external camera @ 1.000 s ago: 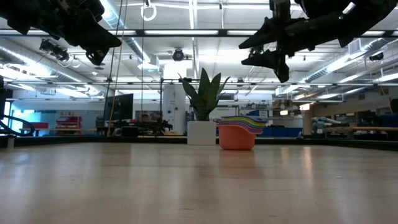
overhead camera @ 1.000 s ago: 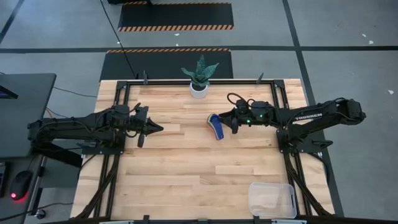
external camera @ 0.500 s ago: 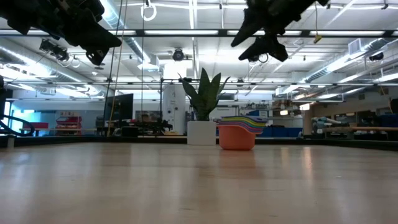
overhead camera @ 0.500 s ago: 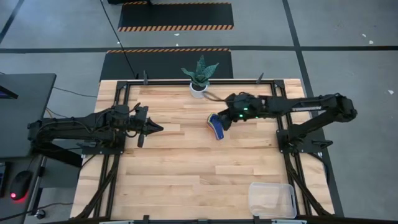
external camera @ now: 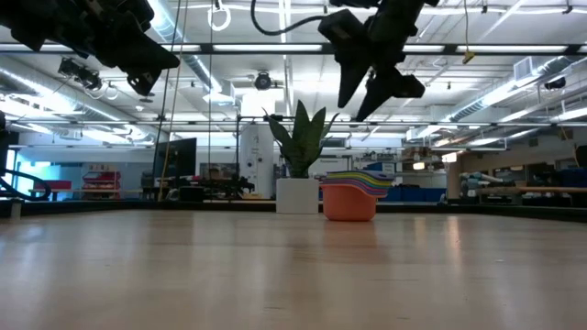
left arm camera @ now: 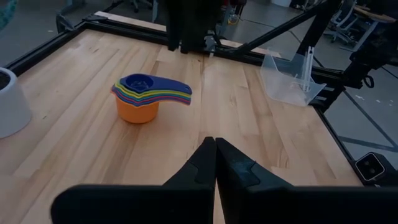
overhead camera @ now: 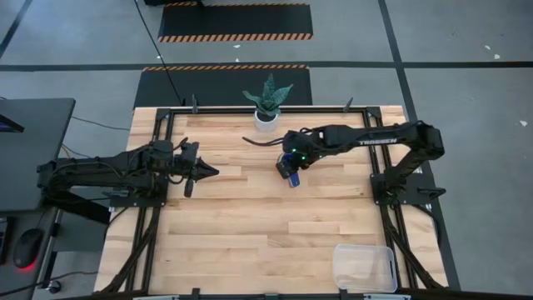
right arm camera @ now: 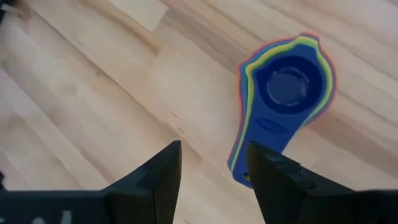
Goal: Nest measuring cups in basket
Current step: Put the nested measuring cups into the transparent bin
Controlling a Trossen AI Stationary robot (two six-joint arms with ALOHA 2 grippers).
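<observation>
High view puts the right gripper (overhead camera: pixel 291 165) directly above the stack of measuring cups (overhead camera: pixel 291 175) on the wooden table (overhead camera: pixel 250 233), near the white plant pot (overhead camera: pixel 266 122). Right wrist view looks straight down on that stack (right arm camera: pixel 283 99), blue on top, coloured rims ringing it, with the fingers (right arm camera: pixel 155 177) about half open and holding nothing. Low view shows what neither gives: the orange cup at the base (external camera: pixel 349 203), and the right gripper (external camera: pixel 369 92) hanging well clear above it. Left gripper (overhead camera: pixel 202 172) waits at the table's left side, its fingers (left arm camera: pixel 208 168) pressed together and empty. Clear basket (overhead camera: pixel 364 267) sits at the near right corner. Beyond the table: grey floor, striped mats, ceiling lights. Lettering on the right arm reads TROSSEN.
</observation>
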